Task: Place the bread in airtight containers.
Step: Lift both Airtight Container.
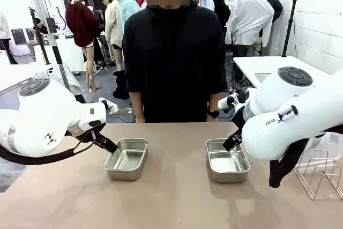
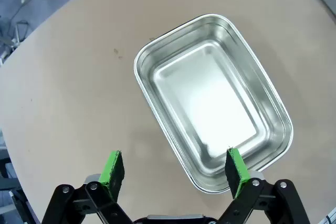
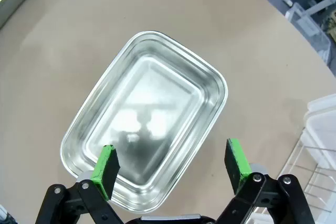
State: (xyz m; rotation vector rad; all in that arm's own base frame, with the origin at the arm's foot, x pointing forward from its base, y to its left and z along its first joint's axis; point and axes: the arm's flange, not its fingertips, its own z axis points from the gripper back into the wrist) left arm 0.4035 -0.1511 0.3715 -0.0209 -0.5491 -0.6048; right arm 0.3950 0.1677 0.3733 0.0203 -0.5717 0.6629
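1. Two containers stand on the table (image 1: 171, 202) before the person (image 1: 174, 57), well apart from each other.
2. We see the left container (image 1: 126, 159) (image 2: 210, 98) toward our left of the person and the right container (image 1: 227, 160) (image 3: 147, 114) toward our right. Each is open-topped and shows bare steel inside.
3. Our left gripper (image 1: 111, 149) (image 2: 173, 165) hangs at the left container's side farther from the person, its jaws spread wide and gripping nothing.
4. In the left wrist view one pad (image 2: 234, 165) lies across that container's corner rim and the other over bare table. It seems to hover, but we cannot quite tell whether it touches the rim.
5. Our right gripper (image 1: 231, 142) (image 3: 170, 161) hangs over the right container, jaws likewise spread wide and empty.
6. In the right wrist view one pad (image 3: 105, 165) lies over that container's inside by the rim, and the other over the table beside it.
7. A wire rack (image 1: 316, 170) (image 3: 315, 182) stands farther to our right of the person than the right container, toward our edge of the table.
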